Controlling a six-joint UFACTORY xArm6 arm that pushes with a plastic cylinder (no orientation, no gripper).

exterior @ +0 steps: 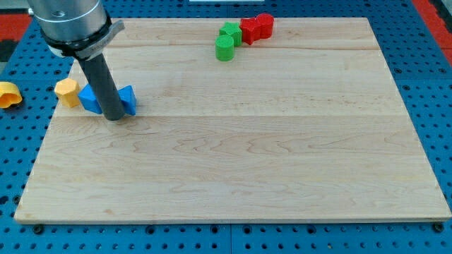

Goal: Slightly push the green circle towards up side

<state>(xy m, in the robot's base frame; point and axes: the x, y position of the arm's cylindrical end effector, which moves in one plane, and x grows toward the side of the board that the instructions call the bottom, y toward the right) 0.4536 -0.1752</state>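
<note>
The green circle [224,48] is a short green cylinder near the view's top centre of the wooden board [233,162]. A second green block [231,31] touches it just above, and two red blocks [256,28] sit to the right of that. My tip [114,117] is far off at the view's left, resting against the front of a blue block [107,99], which the rod partly hides. A yellow block [67,92] lies just left of the blue block.
Another yellow-orange piece [7,95] lies off the board at the view's left edge, on the blue pegboard [424,42] that surrounds the board. The arm's grey housing [69,25] fills the top left corner.
</note>
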